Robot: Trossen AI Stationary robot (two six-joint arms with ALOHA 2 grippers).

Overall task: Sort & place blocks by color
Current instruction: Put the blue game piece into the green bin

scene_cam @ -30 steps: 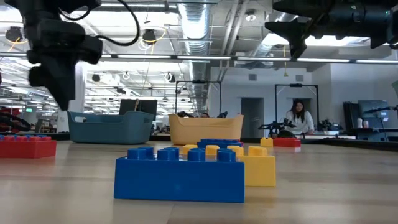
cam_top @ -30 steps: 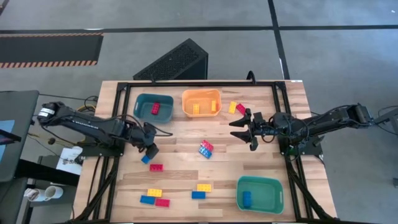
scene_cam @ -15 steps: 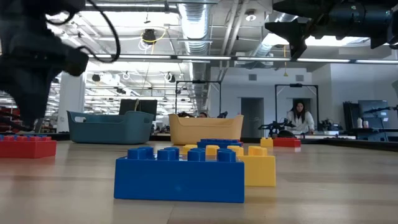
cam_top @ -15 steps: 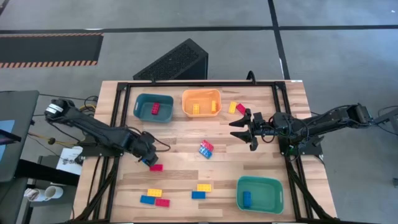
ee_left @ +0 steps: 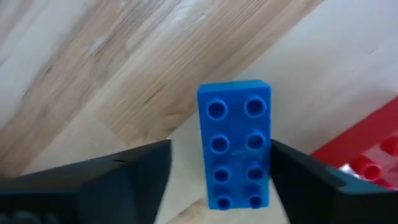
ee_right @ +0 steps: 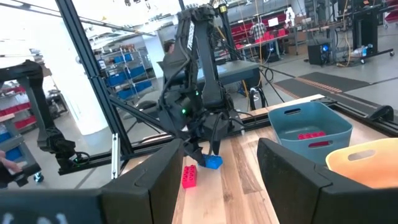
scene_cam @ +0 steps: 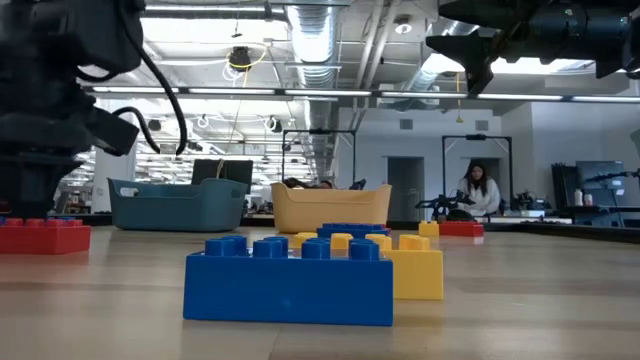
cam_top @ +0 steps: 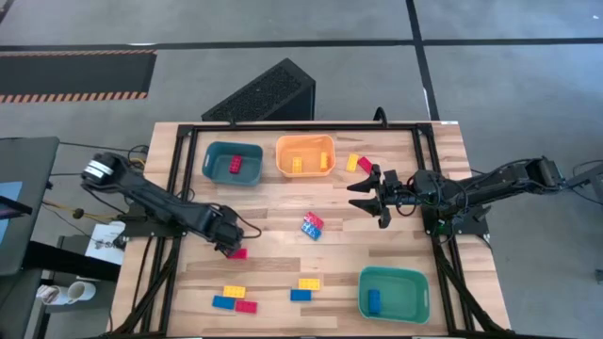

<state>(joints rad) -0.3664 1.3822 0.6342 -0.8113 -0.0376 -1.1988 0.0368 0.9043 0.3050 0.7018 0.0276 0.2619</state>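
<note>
The left gripper [cam_top: 229, 247] is low over the wooden table [cam_top: 283, 226], its fingers [ee_left: 130, 180] apart on either side of a blue block [ee_left: 235, 152] that lies studs-up between them; whether the pads touch its sides cannot be told. A red block [cam_top: 237, 253] lies just beside it.

The right gripper [cam_top: 363, 193] hangs above the table near its right side, fingers [ee_right: 155, 180] apart with nothing between them.

No readable writing shows on any block or bin.

Elsewhere:
- a stacked blue and red pair [cam_top: 312, 225] sits mid-table with bare wood all round it
- a yellow, blue and red cluster [cam_top: 234, 298] lies near the front left edge
- a yellow and blue pair [cam_top: 304, 288] sits nearer the front centre
- a yellow and a red block [cam_top: 359, 164] lie near the back, right of the orange bin [cam_top: 305, 143]

The teal bin [cam_top: 218, 151] at the back holds a red block, the orange bin two yellow ones, and the green bin [cam_top: 394, 276] at the front right a blue one.

In the low view, a person [scene_cam: 480, 190] stands in the room beyond the table.
</note>
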